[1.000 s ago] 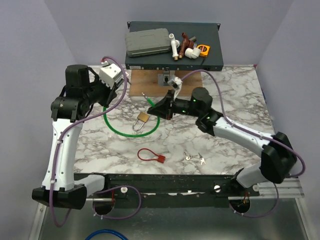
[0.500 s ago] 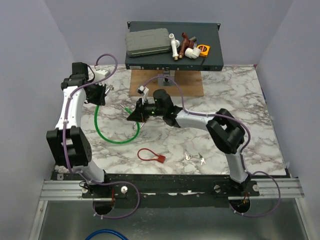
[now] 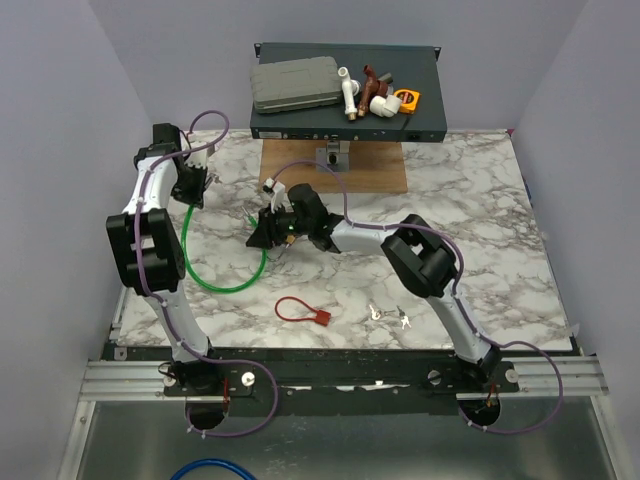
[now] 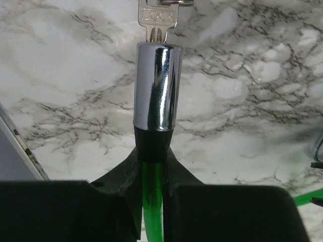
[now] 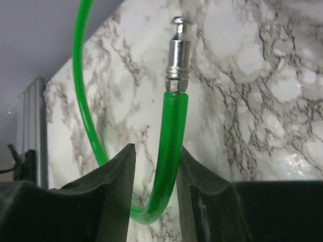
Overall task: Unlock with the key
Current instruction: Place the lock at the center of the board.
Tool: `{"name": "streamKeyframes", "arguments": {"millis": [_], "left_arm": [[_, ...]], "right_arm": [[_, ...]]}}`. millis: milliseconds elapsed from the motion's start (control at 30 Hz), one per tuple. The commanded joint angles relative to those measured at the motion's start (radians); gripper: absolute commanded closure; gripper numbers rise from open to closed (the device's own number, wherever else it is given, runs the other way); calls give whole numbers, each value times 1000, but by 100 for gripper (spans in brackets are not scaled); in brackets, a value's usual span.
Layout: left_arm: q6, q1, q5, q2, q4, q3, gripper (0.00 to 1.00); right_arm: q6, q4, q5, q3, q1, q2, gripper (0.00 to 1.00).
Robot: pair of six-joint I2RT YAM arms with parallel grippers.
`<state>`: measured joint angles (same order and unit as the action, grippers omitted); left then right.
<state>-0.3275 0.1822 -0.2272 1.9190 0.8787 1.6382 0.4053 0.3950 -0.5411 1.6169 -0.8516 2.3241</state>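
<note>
1. green cable [image 5: 171, 126]: loops between my hands. my right gripper [image 5: 156, 166] sits loose around it, with a gap at one finger.
2. chrome barrel [image 4: 156, 85]: my left gripper [image 4: 151, 176] pinches the cable just behind it. its long axis runs straight out from my fingers.
3. pin end [image 5: 177, 60]: bare, pointing away past my right fingers.
4. key [image 4: 160, 15]: in the barrel's far end, in line with it.

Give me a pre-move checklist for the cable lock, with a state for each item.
1. Seating of key in lock barrel: ok.
2. Grip of left gripper on green cable below barrel: ok, jaws clamped.
3. Release of pin end from barrel: ok, bare and apart.
4. Grip of right gripper on cable: not ok, gap beside one jaw.
5. Full turn of key: cannot tell.
6. Clearance from spare keys and red tie: ok, both lie away from the grippers.
</note>
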Motion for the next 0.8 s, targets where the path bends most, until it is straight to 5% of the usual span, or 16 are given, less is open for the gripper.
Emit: {"name": "streamKeyframes", "arguments": {"millis": [0, 333, 500, 667, 700, 767], "left_arm": [[54, 3, 100, 82, -76, 100, 97], [19, -2, 134, 107, -117, 82, 84], [-22, -22, 91, 75, -90, 67, 61], [-35, -36, 10, 39, -23, 80, 48], [-41, -38, -5, 32, -2, 84, 37], [-59, -40, -26, 15, 38, 93, 34]], "right_arm": [[12, -104, 16, 35, -20, 60, 57], [-64, -227, 75, 35, -18, -6, 28], [-113, -253, 101, -3, -7, -111, 12], [-158, -326, 134, -55, 16, -233, 0], [-173, -357, 161, -65, 20, -254, 0], [-195, -439, 236, -101, 24, -313, 0]]}}
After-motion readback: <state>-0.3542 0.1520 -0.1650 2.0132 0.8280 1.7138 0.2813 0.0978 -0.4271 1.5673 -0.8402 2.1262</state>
